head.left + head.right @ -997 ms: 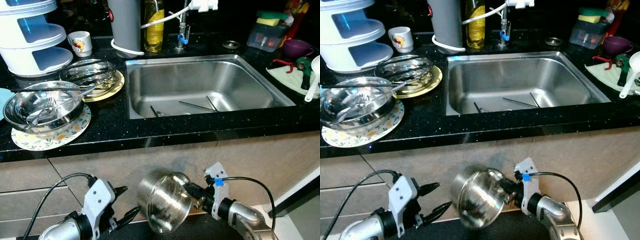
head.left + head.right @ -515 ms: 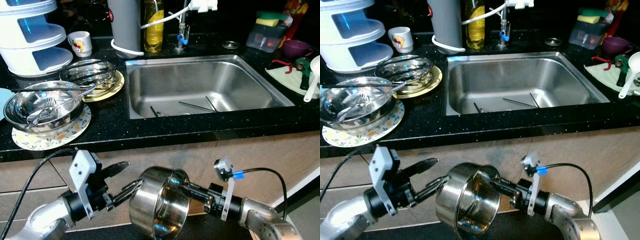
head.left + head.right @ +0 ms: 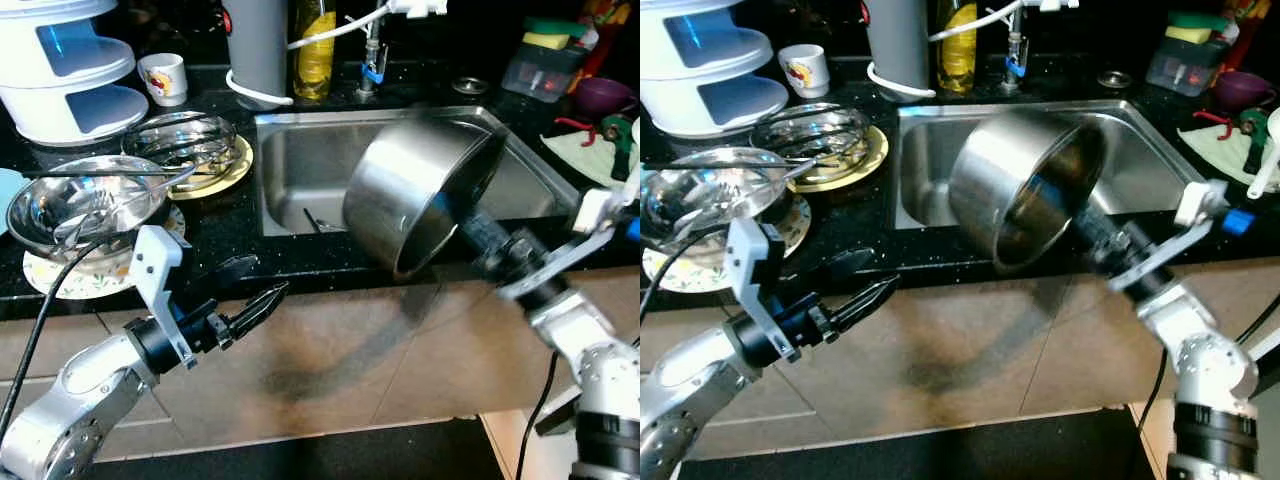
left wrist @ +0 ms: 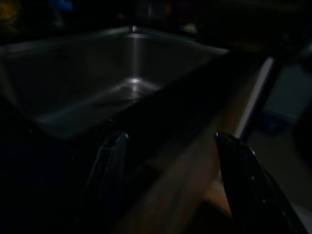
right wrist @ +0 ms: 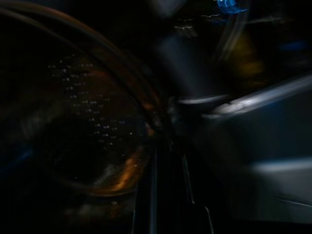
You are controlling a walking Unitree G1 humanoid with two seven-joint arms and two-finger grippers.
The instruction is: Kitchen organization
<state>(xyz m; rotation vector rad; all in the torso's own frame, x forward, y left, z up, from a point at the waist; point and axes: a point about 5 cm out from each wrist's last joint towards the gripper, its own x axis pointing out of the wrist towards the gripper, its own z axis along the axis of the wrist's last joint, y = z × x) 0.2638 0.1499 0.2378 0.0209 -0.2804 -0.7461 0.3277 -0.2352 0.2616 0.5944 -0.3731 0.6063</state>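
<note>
Right gripper (image 3: pixel 478 232) clamped on rim of shiny round steel pot (image 3: pixel 415 190), tilted on its side over the brushed stainless sink (image 3: pixel 300 165); left gripper (image 3: pixel 255 298) fingers apart, below black speckled counter (image 3: pixel 220 245).

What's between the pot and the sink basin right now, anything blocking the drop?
Nothing visible blocks it. The right gripper holds the steel pot tilted above the sink. A few utensils lie on the basin floor; the rest looks open.

Pot (image 3: pixel 420 190) – brushed steel, satin sheen; sink (image 3: pixel 300 160) – matt stainless; countertop (image 3: pixel 230 250) – glossy black speckled stone.
</note>
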